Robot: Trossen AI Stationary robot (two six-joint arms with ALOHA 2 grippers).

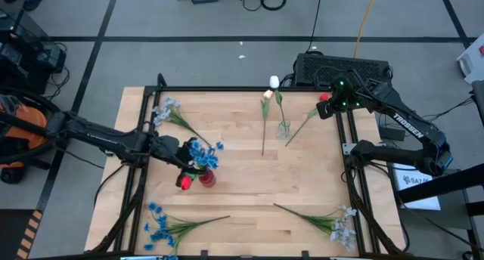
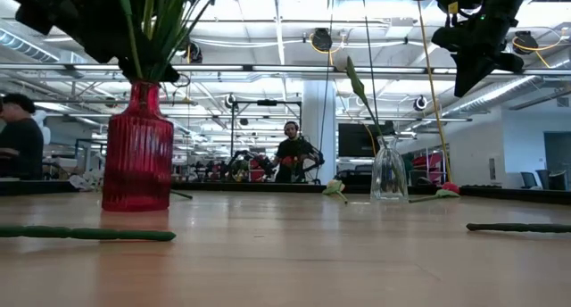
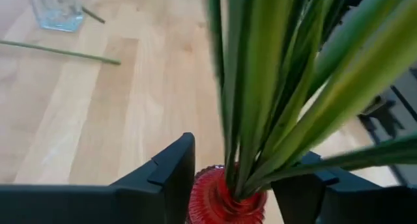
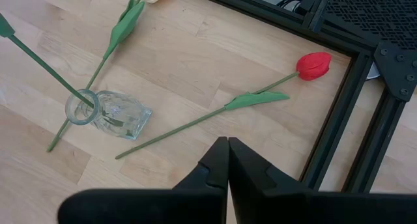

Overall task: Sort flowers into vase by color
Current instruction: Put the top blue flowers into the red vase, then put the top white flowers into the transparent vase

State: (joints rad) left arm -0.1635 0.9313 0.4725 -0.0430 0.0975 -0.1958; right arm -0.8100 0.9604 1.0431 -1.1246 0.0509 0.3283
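My left end effector [image 3: 234, 178] stands wide around green stems [image 3: 260, 87] rising out of the red vase [image 1: 207, 177]; whether the fingers press them I cannot tell. The vase sits left of the tabletop's [image 1: 242, 177] centre, with blue flowers [image 1: 203, 153] at its mouth. At 7 o'clock on the tabletop lies another blue cluster [image 1: 157, 226], at 5 o'clock a pale spray [image 1: 342, 226], at 10 o'clock a second pale spray [image 1: 166, 109]. The middle is bare wood. Toward 1 o'clock stands the glass vase [image 1: 283, 128] with one stem in it, a cream tulip [image 1: 267, 97] beside it. My right end effector [image 4: 227, 162] hangs closed, empty, over the black frame [image 4: 339, 113] at 2 o'clock, near the red tulip [image 4: 314, 64].
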